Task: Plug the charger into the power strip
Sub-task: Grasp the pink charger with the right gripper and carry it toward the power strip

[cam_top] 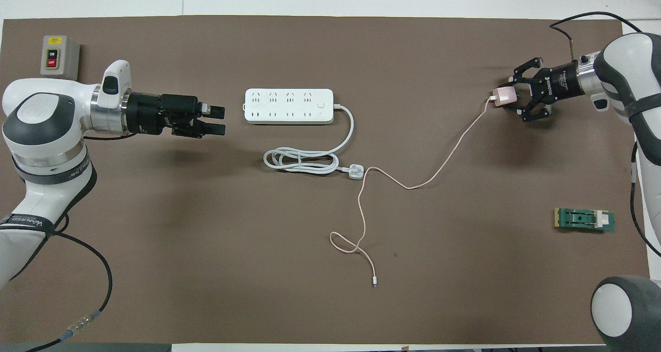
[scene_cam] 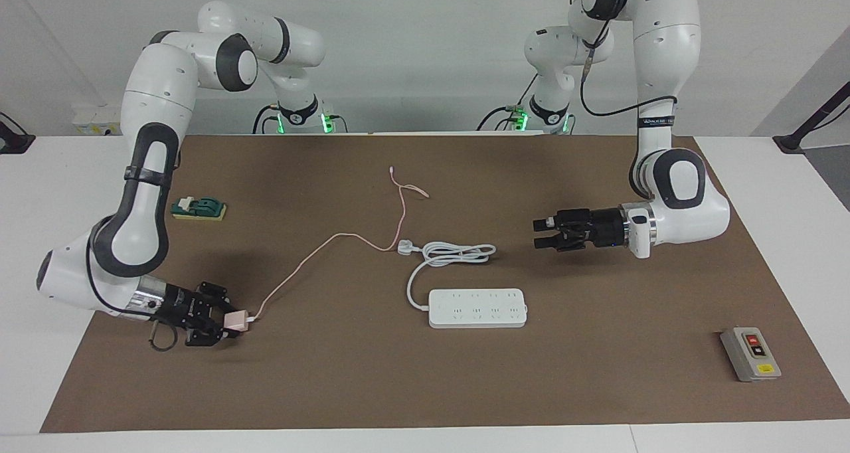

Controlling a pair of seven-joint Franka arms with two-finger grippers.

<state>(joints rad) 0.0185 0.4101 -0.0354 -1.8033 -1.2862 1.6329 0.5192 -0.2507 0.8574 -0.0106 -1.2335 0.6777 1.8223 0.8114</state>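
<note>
The pale-pink charger (scene_cam: 236, 319) (cam_top: 501, 97) lies low at the mat's right-arm end, and my right gripper (scene_cam: 228, 322) (cam_top: 510, 98) is shut on it. Its thin pink cable (scene_cam: 319, 247) (cam_top: 439, 171) trails across the mat past a white three-pin plug (scene_cam: 405, 246) (cam_top: 355, 172). The white power strip (scene_cam: 477, 307) (cam_top: 288, 106) lies flat mid-mat, sockets up, with its cord coiled nearer the robots. My left gripper (scene_cam: 541, 234) (cam_top: 217, 121) hovers open and empty over the mat, beside the strip's end toward the left arm's side.
A grey box with red and black buttons (scene_cam: 750, 354) (cam_top: 56, 56) sits at the left arm's end, farther from the robots than the strip. A small green block (scene_cam: 199, 208) (cam_top: 584, 220) lies at the right arm's end, nearer the robots than the charger.
</note>
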